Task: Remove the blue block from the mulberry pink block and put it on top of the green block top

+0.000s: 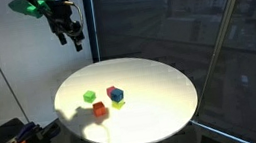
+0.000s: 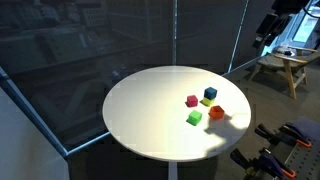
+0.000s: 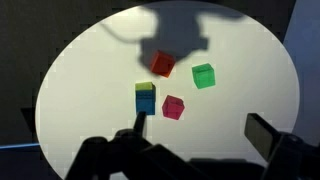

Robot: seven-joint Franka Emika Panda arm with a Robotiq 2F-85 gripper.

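The gripper [image 1: 71, 36] hangs high above the round white table [image 1: 159, 77], in the upper left of the frame in an exterior view, its fingers pointing down and slightly tilted. In an exterior view it sits in the top right corner [image 2: 268, 30], well apart from the blocks. In the wrist view the two dark fingers [image 3: 265, 135] rise from the bottom edge, spread wide with nothing between them, and the gripper's shadow falls across the top of the table [image 3: 90, 80].

The blue block [image 3: 145, 91] stands on top of a yellow block [image 3: 145, 104] near the middle of the wrist view, not on the pink one. The pink block [image 3: 173, 107] lies just beside that stack, to its lower right, flat on the table. The green block [image 3: 203, 75] stands alone toward the upper right of the group, with nothing on top. A red block [image 3: 161, 64] lies at the upper middle, partly inside the shadow.

In an exterior view the blue block [image 2: 210, 93] again tops the yellow one [image 2: 206, 102], with the pink block [image 2: 192, 100] to its left, the green block [image 2: 194, 118] below and the red block [image 2: 216, 113] at lower right.
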